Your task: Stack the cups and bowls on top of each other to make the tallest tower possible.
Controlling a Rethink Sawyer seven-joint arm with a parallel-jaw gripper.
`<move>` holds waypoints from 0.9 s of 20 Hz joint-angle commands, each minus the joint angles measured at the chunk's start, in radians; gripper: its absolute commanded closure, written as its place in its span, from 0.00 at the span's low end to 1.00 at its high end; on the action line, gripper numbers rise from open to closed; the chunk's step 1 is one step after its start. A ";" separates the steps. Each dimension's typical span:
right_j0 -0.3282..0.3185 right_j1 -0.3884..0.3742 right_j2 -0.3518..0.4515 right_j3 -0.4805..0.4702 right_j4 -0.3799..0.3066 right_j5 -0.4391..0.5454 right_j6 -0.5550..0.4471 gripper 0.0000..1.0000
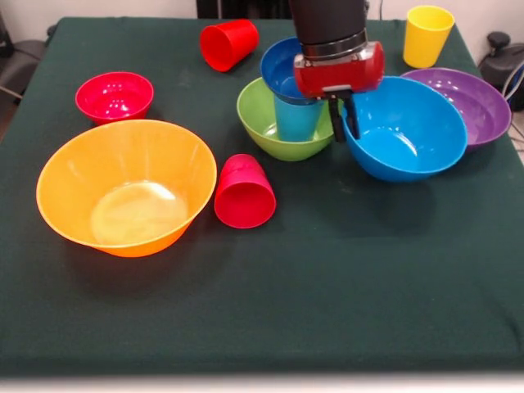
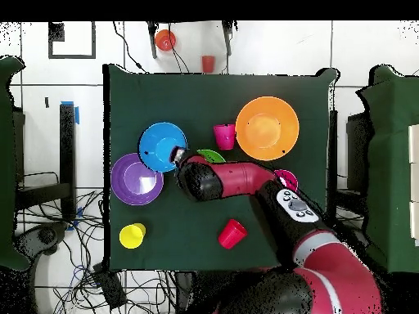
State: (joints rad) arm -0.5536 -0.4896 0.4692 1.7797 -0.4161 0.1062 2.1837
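Green cloth table [image 1: 344, 311]; end effector [image 1: 344, 123] at blue bowl [image 1: 405, 127] rim, fingers slightly apart; front view alone shows light blue cup [image 1: 296, 119].

Open table [image 1: 327, 311] along the near edge and near right corner (the widest free passage). The orange bowl [image 1: 127, 187] and a tipped red cup [image 1: 244, 192] block the left half. Mid-table, the green bowl [image 1: 270, 131], blue bowl [image 1: 405, 127] and purple bowl [image 1: 467, 102] crowd together, touching, leaving no gap.
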 commanded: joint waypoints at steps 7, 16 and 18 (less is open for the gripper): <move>-0.092 -0.035 0.158 0.051 0.061 0.054 0.059 1.00; -0.098 -0.049 0.173 0.078 0.079 0.013 0.081 1.00; -0.099 -0.040 0.170 0.078 0.086 0.009 0.087 1.00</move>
State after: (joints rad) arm -0.6665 -0.5355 0.5870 1.8144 -0.3595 0.1062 2.1837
